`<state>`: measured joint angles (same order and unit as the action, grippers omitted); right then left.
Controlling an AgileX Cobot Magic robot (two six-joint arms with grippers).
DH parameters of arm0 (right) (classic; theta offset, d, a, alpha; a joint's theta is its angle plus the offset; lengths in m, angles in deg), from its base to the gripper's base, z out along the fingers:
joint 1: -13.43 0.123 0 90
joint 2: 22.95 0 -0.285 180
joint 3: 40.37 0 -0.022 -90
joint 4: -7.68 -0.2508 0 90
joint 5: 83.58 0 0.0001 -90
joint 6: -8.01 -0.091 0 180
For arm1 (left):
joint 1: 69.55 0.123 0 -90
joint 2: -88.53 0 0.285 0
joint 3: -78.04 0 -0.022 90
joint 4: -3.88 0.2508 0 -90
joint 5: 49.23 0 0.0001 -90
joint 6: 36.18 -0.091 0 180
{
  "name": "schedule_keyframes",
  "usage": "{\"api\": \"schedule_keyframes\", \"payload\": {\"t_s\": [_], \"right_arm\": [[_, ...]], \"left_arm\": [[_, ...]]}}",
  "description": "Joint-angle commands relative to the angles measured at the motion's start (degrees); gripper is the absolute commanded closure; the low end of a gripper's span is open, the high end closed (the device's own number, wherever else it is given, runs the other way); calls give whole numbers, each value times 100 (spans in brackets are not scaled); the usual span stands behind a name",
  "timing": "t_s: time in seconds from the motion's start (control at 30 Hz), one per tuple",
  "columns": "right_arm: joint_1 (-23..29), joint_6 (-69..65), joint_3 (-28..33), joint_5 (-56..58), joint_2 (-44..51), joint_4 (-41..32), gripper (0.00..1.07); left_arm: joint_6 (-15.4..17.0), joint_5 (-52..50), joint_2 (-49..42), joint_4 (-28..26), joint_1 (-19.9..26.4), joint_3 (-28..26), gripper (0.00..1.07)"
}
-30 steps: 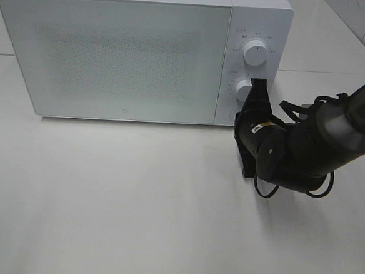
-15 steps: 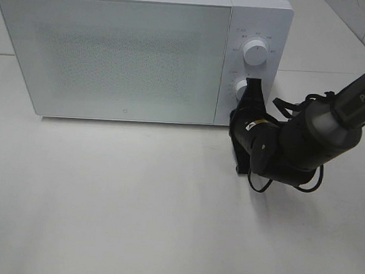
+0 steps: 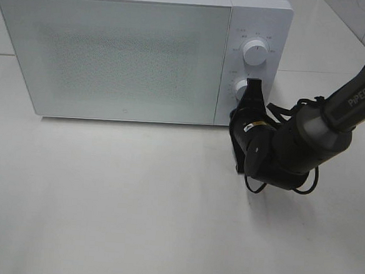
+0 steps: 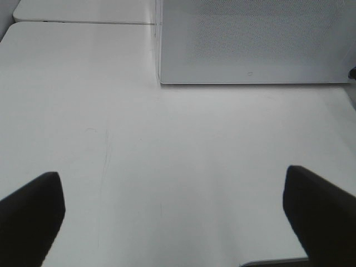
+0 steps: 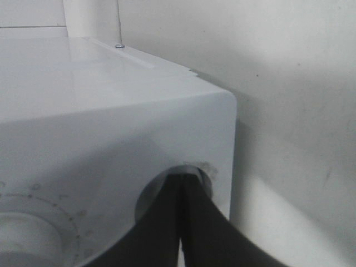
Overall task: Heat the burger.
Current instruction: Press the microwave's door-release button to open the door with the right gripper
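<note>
since your right tool (image 3: pixel 254 85) sits pinched narrow against the lower dial (image 3: pixel 241 88) of the microwave (image 3: pixel 126 51), you're likely setting the timer; next, turn it without slipping.

"PiPER" on the right arm (image 3: pixel 358 99)

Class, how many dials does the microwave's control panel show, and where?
2. The upper dial is uncovered; the lower dial, beneath it, is partly hidden by the right pincer.
</note>
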<state>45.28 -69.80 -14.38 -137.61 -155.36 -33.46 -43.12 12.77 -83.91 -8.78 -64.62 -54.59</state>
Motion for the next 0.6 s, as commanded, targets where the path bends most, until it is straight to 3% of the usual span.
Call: {"api": "schedule_keyframes", "payload": {"t_s": [0.03, 0.33, 0.6], "right_arm": [[-126, 332, -413, -1026, 17, 34, 107], [-183, 647, -859, -1146, -23, -103, 107], [-218, 647, -859, -1203, -23, -103, 107]], "left_arm": [[29, -69, -34, -52, 6, 23, 6], [29, -69, -34, -52, 6, 23, 6], [29, -69, -34, -52, 6, 23, 6]]}}
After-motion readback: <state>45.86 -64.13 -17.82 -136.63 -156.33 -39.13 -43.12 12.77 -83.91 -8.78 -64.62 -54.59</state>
